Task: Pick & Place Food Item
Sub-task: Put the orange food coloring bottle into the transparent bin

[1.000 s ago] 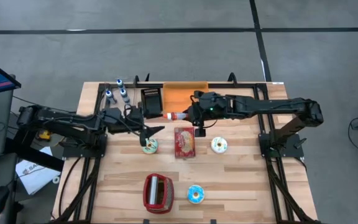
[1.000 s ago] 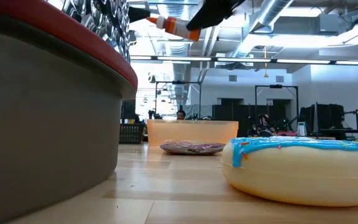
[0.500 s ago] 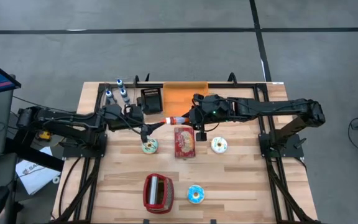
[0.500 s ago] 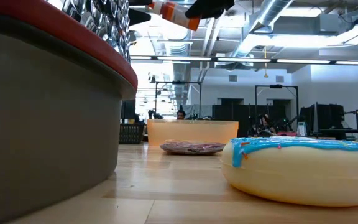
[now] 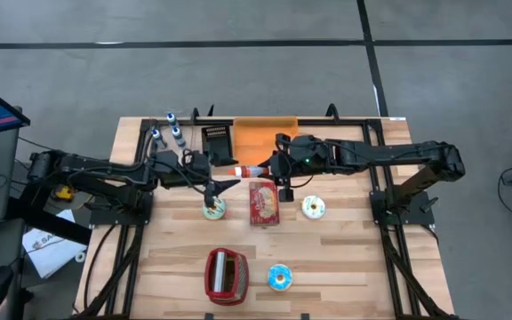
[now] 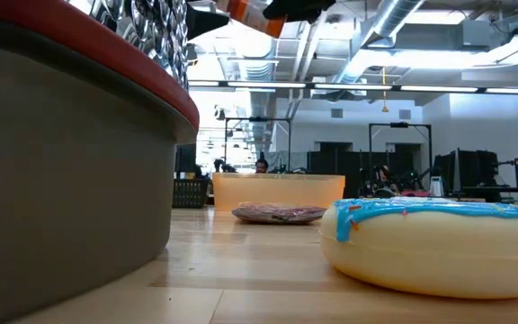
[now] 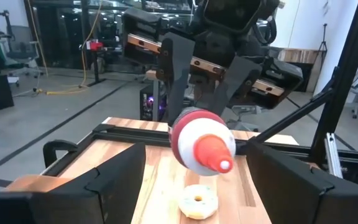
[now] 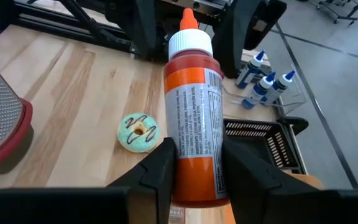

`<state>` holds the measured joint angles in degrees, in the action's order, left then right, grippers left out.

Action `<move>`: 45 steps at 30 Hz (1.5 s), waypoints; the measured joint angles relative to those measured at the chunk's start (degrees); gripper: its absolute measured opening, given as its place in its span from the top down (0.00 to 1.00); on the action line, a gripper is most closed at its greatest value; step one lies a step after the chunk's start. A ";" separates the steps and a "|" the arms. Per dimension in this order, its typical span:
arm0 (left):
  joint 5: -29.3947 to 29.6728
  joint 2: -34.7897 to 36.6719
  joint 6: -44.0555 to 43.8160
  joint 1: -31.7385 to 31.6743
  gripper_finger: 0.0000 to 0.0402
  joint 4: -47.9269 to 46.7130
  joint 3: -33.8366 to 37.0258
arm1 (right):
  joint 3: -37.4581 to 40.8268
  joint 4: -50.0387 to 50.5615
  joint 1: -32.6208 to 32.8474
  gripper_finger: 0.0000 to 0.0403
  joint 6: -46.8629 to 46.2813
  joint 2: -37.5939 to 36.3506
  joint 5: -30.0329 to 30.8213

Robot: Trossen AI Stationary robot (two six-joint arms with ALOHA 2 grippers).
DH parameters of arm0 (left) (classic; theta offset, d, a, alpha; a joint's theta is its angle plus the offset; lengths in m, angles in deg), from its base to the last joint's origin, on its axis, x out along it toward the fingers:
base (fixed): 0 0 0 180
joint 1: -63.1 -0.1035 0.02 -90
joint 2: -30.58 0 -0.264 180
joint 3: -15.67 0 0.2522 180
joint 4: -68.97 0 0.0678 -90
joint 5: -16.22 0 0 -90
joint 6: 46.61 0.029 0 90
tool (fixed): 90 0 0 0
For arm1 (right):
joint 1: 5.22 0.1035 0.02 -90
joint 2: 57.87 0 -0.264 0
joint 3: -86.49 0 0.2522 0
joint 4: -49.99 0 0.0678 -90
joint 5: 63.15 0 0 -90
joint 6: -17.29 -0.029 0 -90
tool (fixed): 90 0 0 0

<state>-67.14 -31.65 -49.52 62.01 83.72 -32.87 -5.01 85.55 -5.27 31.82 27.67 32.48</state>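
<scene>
Two arms are engaged above the middle of the wooden surface (image 5: 345, 258), and a handover appears to be in progress.

Left side: the left gripper (image 5: 223, 185) is held in the air, just above the green-iced donut (image 5: 214, 208). Its jaws are partly open and nothing is gripped. In the left wrist view the nozzle of the sauce bottle (image 7: 202, 141) is pointed straight into the gap between them.

Centre: the bottle (image 5: 250, 169) is carried horizontally, clear of the surface, just in front of the orange bin (image 5: 264, 133) and just above the far edge of the packaged food item (image 5: 264, 203). A black rack (image 5: 217, 142) and small blue-capped bottles (image 5: 165, 129) are placed at the back left.

Right side: the right gripper (image 5: 276, 168) is closed about halfway on the bottle; in the right wrist view both fingers (image 8: 156, 168) are pressed against the labelled body (image 8: 194, 127). A white donut (image 5: 314, 207) is set just beside the package, and a red-rimmed grater (image 5: 226, 272) and a blue-iced donut (image 5: 280, 277) are set near the front edge.

Risks judged from this position:
- The nozzle end is narrow and tapered; if the left jaws are closed there rather than on the body, a slip is likely.
- If the right jaws are released before the left grip is secure, the bottle would be dropped onto the package or the donut below.
- The two grippers are close together, so any further advance could bring the fingers into contact.
- A hard squeeze on the soft body could force sauce out.
</scene>
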 joint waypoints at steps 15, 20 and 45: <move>-1.19 -0.07 -2.47 0.00 0.39 1.99 -0.25 | 0.00 -0.55 0.04 0.72 0.29 0.02 0.02; -2.42 -0.07 -2.83 0.00 0.48 1.97 -0.25 | 0.00 -0.62 0.04 0.73 0.46 0.04 0.04; -1.01 -0.07 -8.17 -0.02 0.72 2.31 -0.25 | 0.00 -1.33 0.02 0.73 0.20 0.04 0.23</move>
<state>-68.16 -31.72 -57.70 61.99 86.03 -33.12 -5.01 84.22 -5.25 32.01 27.71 32.71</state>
